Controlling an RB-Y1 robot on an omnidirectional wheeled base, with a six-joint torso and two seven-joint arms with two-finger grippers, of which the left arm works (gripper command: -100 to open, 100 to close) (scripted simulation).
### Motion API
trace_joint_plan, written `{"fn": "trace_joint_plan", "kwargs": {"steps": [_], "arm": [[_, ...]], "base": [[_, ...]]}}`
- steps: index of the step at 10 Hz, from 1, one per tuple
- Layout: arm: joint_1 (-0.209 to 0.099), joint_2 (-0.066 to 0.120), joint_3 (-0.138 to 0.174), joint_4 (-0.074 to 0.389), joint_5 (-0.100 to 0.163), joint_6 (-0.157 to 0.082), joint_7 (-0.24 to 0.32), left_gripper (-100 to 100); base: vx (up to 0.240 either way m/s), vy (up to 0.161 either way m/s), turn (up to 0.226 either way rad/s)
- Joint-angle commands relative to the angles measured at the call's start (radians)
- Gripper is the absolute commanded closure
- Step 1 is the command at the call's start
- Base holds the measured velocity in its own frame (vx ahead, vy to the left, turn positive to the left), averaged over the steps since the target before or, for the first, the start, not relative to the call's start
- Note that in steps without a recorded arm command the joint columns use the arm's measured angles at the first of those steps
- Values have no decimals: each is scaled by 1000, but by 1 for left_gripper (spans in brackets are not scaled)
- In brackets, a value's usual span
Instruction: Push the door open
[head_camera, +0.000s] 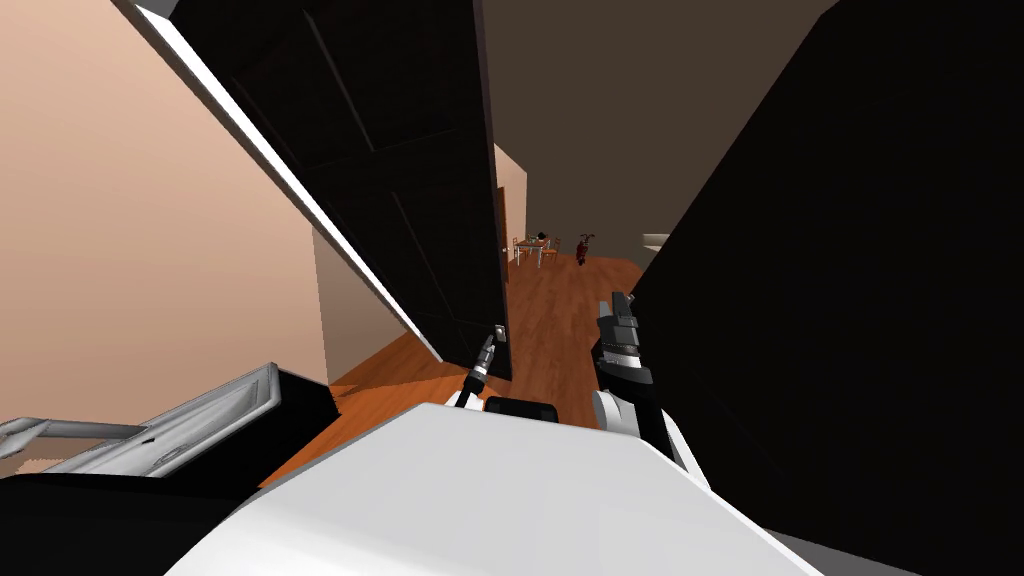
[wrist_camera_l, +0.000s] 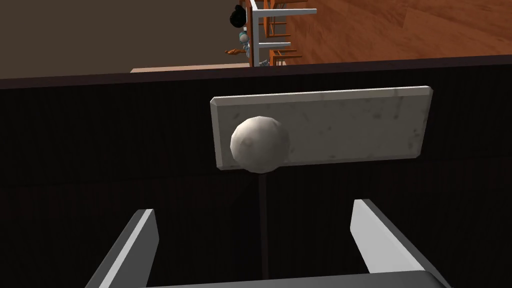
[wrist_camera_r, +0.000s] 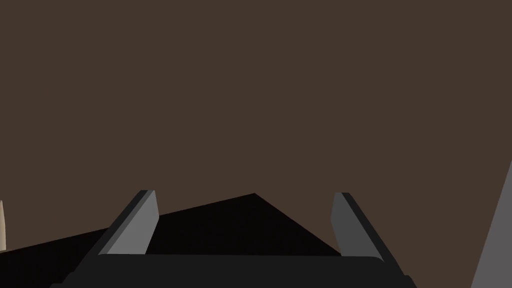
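The door (head_camera: 400, 180) is a very dark panelled leaf, swung partly open, with a gap along its free edge showing the room beyond. It carries a round pale knob (wrist_camera_l: 259, 144) on a light grey plate (wrist_camera_l: 350, 125), and the plate (head_camera: 500, 334) shows small at the door's edge in the head view. My left gripper (head_camera: 489, 345) points at that edge. In its wrist view the left gripper (wrist_camera_l: 255, 220) is open, a short way off the knob, with nothing between its fingers. My right gripper (head_camera: 617, 305) is raised beside the dark second door leaf on the right, open and empty (wrist_camera_r: 245, 215).
A second dark door leaf stands close along my right. Through the gap lies a wooden floor (head_camera: 560, 310) leading to a distant table with chairs (head_camera: 535, 248). A peach wall (head_camera: 120, 230) stands to the left, with a grey fixture (head_camera: 190, 420) low beside me.
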Motion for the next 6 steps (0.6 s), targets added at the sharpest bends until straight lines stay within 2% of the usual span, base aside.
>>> {"fn": "trace_joint_plan", "kwargs": {"steps": [1,4,5,6], "arm": [[-5,-2,4,6,1,-4,-2,-100],[-13,-17,12,18,3,-12,-5,-100],[-10,-13,10,17,2,-10,-4,-100],[-10,-13,10,17,2,-10,-4,100]], "base": [[196,-32,-25],[193,-40,-13],[74,-8,6],[-15,-2,-4]]}}
